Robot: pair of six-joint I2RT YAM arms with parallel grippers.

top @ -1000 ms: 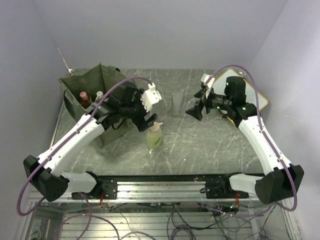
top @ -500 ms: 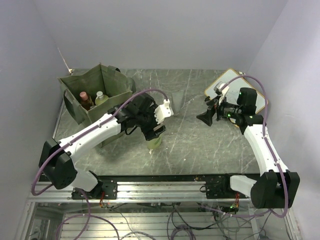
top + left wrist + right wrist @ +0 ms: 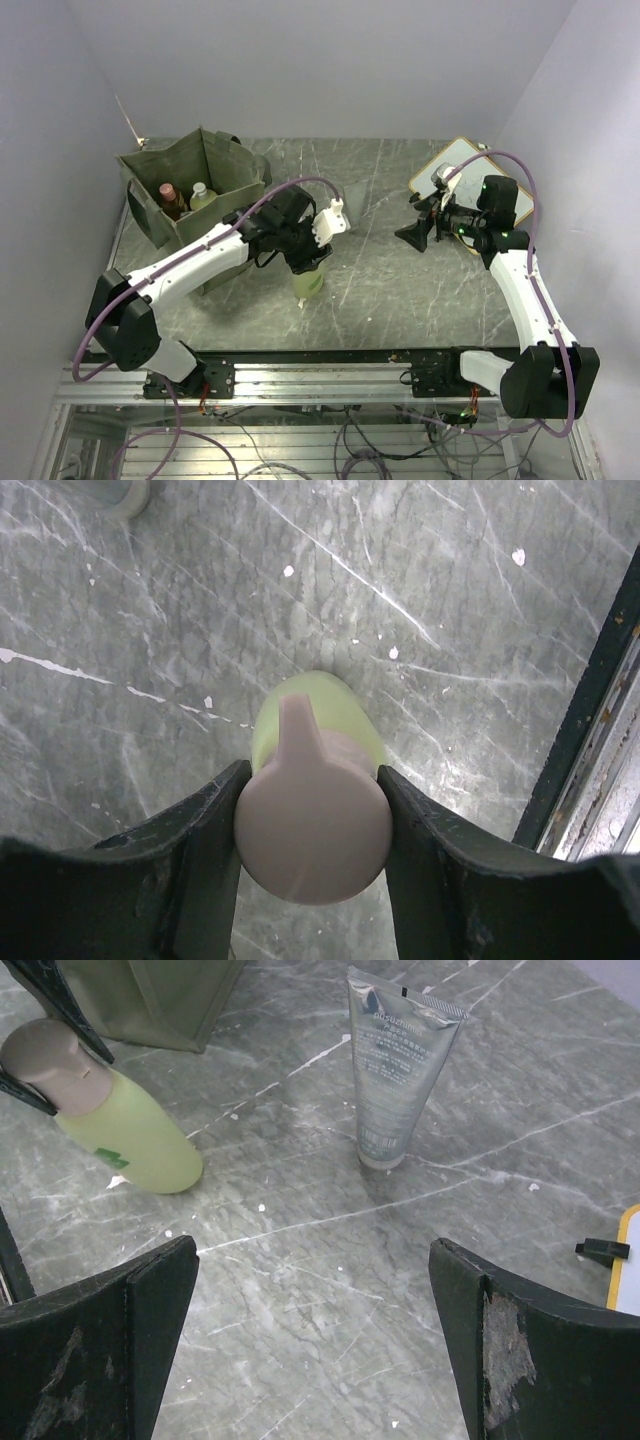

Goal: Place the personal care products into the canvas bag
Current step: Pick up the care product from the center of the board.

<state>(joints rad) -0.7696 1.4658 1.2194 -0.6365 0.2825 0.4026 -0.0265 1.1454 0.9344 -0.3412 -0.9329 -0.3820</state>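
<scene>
A yellow-green bottle (image 3: pixel 310 284) with a beige cap (image 3: pixel 312 830) stands on the grey table. My left gripper (image 3: pixel 308 262) is above it, and both fingers press the cap's sides in the left wrist view (image 3: pixel 312 772). The bottle also shows in the right wrist view (image 3: pixel 125 1130). A translucent grey tube (image 3: pixel 352 206) stands upright right of the canvas bag (image 3: pixel 225 160); it also shows in the right wrist view (image 3: pixel 395 1060). Two bottles (image 3: pixel 185 196) show inside the bag. My right gripper (image 3: pixel 415 236) is open and empty, high over the table (image 3: pixel 312 1250), right of the tube.
A wood-framed whiteboard (image 3: pixel 462 165) lies at the back right, behind the right arm. The bag stands at the back left, near the left wall. A metal rail (image 3: pixel 320 375) runs along the table's near edge, close to the bottle.
The left gripper swung over the bottle and came down around its cap. The right arm drew back to the right, away from the tube, then held still.
</scene>
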